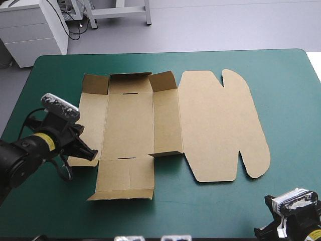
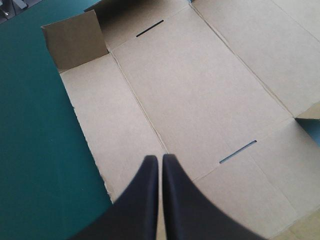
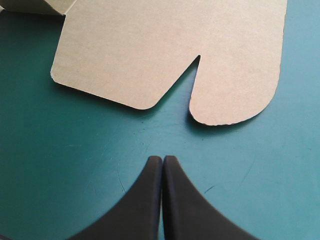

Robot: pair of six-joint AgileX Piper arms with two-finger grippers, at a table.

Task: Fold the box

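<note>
The brown box (image 1: 165, 125) lies opened flat in the middle of the teal-green tabletop (image 1: 281, 80) (small flaps at its far side stand up). The left claw (image 2: 161, 157), fingers together, is over its near left panel. The right claw (image 3: 162, 159), fingers also together, is over bare tabletop near the lid's near edge.

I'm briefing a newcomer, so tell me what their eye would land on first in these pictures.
The brown box dominates: a cut sheet spread mid-table on the teal-green cover, far corner flaps raised, rounded lid flat to the right. The left gripper, shut, hangs over its left panel; the right gripper, also shut, is over bare cover just short of the lid.
</note>
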